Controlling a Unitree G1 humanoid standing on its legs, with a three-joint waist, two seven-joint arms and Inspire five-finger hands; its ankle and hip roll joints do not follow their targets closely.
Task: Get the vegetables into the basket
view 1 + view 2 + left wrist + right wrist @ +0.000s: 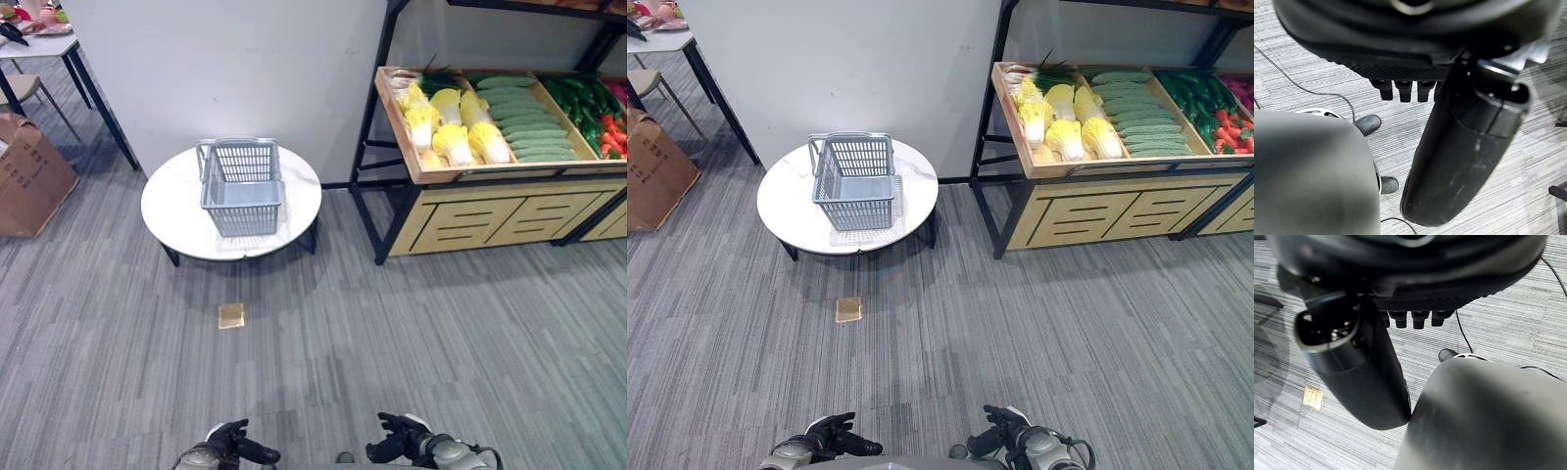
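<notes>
An empty grey-blue plastic basket point(240, 186) stands on a low round white table point(171, 211) by the wall. To its right a wooden display tray point(490, 173) on a black rack holds yellow-white cabbages point(456, 127), a stack of cucumbers point(524, 122), darker green vegetables point(578, 98) and red ones point(612, 132). My left hand point(230, 446) and right hand point(402, 441) hang low at the near edge of the eye views, far from both table and tray. Both hands are relaxed, and the wrist views show the left fingers point(1400, 90) and right fingers point(1415, 318) holding nothing.
Grey carpet lies between me and the table, with a small tan floor plate point(231, 315) on it. A cardboard box point(29, 176) sits at far left below a white table point(39, 44) with black legs. A white wall stands behind the basket.
</notes>
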